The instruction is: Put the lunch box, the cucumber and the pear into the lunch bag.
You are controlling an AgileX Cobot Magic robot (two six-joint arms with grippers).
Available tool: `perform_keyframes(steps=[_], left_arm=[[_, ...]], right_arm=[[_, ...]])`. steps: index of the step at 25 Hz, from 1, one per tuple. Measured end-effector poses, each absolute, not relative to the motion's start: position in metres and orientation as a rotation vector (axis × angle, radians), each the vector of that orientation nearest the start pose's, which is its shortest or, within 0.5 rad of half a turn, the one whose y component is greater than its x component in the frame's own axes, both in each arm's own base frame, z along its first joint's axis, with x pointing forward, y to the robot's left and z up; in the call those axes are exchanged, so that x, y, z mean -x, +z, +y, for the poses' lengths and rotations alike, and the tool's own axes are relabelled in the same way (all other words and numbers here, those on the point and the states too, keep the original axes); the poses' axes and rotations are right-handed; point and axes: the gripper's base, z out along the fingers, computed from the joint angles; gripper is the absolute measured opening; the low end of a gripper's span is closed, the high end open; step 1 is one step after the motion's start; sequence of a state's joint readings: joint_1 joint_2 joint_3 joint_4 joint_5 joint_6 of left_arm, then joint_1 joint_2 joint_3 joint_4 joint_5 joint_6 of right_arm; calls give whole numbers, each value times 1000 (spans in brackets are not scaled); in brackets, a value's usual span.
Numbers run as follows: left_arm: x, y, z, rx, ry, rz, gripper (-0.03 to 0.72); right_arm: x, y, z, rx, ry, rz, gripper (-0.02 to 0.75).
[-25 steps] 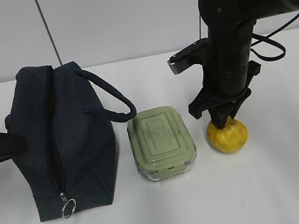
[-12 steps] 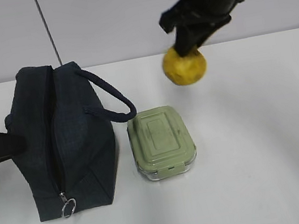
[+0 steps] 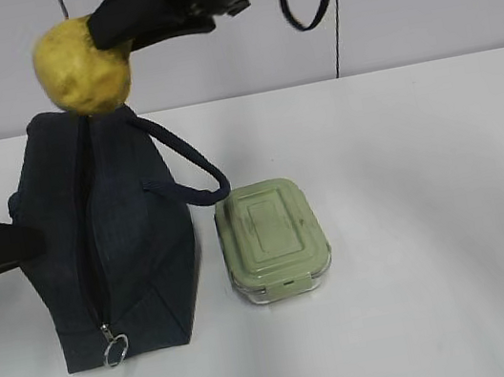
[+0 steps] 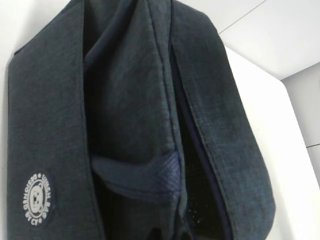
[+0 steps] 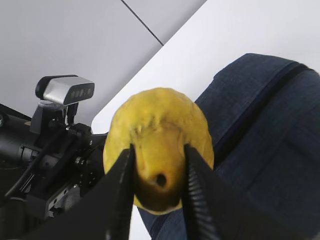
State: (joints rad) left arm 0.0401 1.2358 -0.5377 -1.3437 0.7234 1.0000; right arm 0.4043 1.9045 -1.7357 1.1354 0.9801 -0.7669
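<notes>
Right gripper (image 5: 157,192) clamped on pear (image 3: 82,66), held in air above far end of lunch bag (image 3: 110,236). Left gripper state: shut. Lunch box (image 3: 272,238) just beside bag, on table. Cucumber unseen. Step: carrying pear to bag. Next: lower into zipper slot, release.

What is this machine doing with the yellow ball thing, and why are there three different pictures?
It is a robot with two arms, and each arm ends in a gripper, a sort of two-fingered hand. One picture comes from a camera looking at the table from the front. The other two come from small cameras on the robot's wrists.

The yellow thing is a pear. The right gripper pinches it and holds it in the air above the lunch bag, a dark blue cloth bag standing on the white table. Beside the bag sits a lunch box with a green lid. The left wrist camera looks at the bag from very close.
</notes>
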Motion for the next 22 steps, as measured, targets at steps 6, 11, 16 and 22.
perform_keyframes(steps=[6,11,16,22], left_arm=[[-212,226,-50,24,-942,2326,-15],[-212,226,-50,25,-943,2325,-15],[-212,226,-50,26,-944,2325,-15],[-212,226,-50,25,-945,2325,-15]], right_arm=[[-379,287,270,821,1245,2108,217],[-393,250,277,785,1161,2172,232],[-398,243,276,788,1093,2184,354],[-397,249,276,827,1130,2174,536]])
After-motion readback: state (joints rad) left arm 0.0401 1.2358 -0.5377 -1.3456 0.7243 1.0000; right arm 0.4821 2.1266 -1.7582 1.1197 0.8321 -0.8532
